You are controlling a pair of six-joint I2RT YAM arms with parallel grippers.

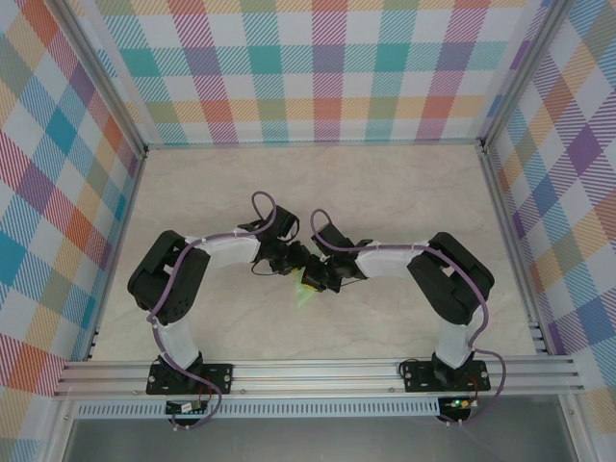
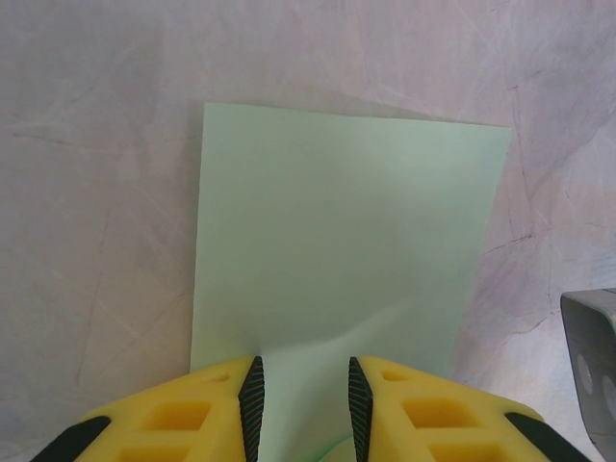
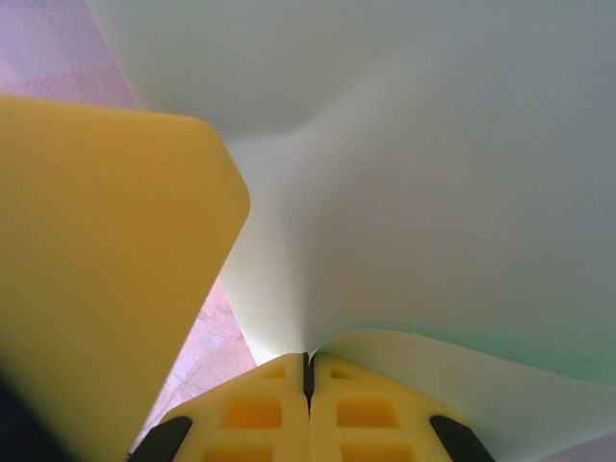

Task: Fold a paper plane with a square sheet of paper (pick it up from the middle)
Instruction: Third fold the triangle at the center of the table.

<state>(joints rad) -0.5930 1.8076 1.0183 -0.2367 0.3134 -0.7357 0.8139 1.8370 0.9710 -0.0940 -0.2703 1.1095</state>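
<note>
Yellow right pincer (image 3: 309,371) is pressed together, pinching a raised fold of the square sheet of paper (image 2: 342,241); left pincer (image 2: 303,399) stands spread astride its near edge. Beyond, the mint sheet lies bent on the pale marbled bench (image 2: 96,192), between both arms

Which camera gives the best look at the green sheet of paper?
The left wrist view: the green sheet lies spread out, three edges visible. The right wrist view shows a curled close-up pinched by the right gripper; the top view, a sliver.
</note>
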